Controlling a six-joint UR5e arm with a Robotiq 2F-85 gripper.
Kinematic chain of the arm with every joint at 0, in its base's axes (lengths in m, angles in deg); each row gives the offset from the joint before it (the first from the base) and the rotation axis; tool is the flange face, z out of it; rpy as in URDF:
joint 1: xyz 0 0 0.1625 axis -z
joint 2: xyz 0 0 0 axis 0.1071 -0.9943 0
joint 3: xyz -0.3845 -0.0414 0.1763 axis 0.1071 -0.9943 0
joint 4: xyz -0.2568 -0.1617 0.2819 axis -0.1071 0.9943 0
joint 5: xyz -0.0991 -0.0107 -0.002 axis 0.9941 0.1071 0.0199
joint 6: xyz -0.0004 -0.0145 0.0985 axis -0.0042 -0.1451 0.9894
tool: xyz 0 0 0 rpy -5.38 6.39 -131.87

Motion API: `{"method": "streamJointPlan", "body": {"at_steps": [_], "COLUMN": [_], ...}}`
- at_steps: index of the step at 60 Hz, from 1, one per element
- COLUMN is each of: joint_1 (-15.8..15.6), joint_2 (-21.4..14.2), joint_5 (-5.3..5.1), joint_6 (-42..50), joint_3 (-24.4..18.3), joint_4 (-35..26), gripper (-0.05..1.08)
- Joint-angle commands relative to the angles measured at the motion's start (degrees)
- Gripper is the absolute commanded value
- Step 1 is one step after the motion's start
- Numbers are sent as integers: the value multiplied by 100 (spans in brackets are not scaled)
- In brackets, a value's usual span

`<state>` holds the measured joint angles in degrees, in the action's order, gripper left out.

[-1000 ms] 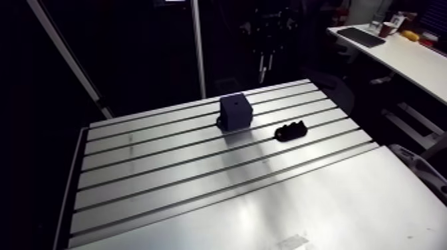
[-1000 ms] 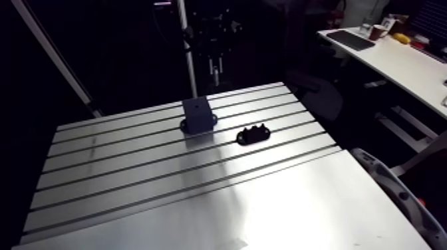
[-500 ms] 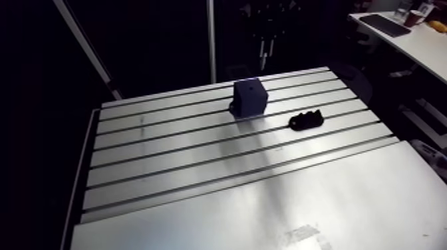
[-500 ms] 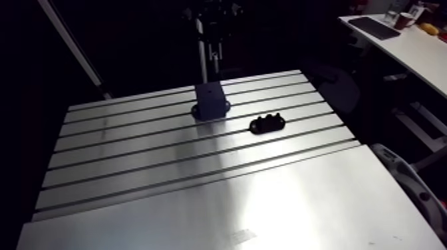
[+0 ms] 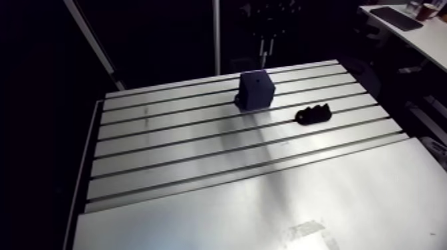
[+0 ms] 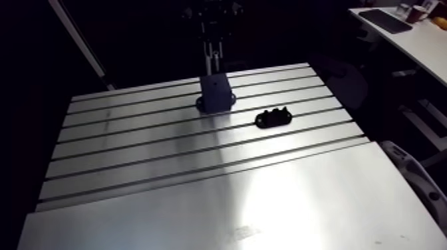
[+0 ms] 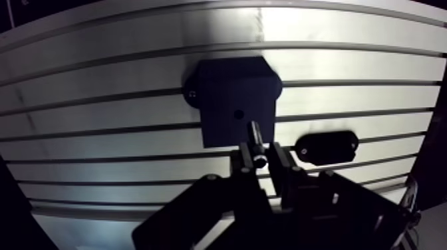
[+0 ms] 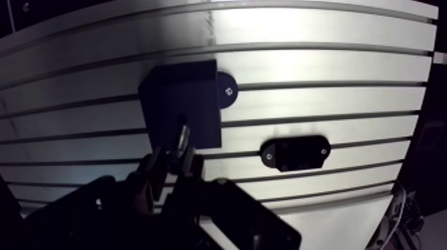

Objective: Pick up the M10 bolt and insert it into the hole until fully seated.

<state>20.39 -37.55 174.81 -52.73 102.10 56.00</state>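
As the gripper (image 7: 261, 161) is clamped on the M10 bolt (image 7: 255, 137), pick-up reads as done. Bolt hangs over the dark block (image 7: 229, 93) near the desk's (image 7: 346, 60) far edge, tip just beside the hole (image 7: 238, 114), apparently not entered. To do: align, insert, seat fully. Black holder (image 7: 326, 147) sits beside the block.

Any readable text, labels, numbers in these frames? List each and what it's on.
None can be read.
Dark block: no lettering visible.
Black holder: no lettering visible.
M10 bolt, pinched in the tool: too small and dark to show any stamp.
Pale patch on the table: too blurred to tell if it is print.
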Motion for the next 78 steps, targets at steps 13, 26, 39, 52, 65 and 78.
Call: {"method": "streamJointPlan", "body": {"at_steps": [13,26,39,52,65,78], "joint_1": [-9,-9,-9,-17,-42,-52], "joint_2": [67,67,124,155,164,173], "joint_5": [-49,-49,-49,-49,-48,-49], "joint_6": [11,11,11,11,11,11], "joint_3": [-1,17,34,43,43,43], "joint_4": [38,38,38,38,38,38], "gripper": [107,107,107,107,107,107]}}
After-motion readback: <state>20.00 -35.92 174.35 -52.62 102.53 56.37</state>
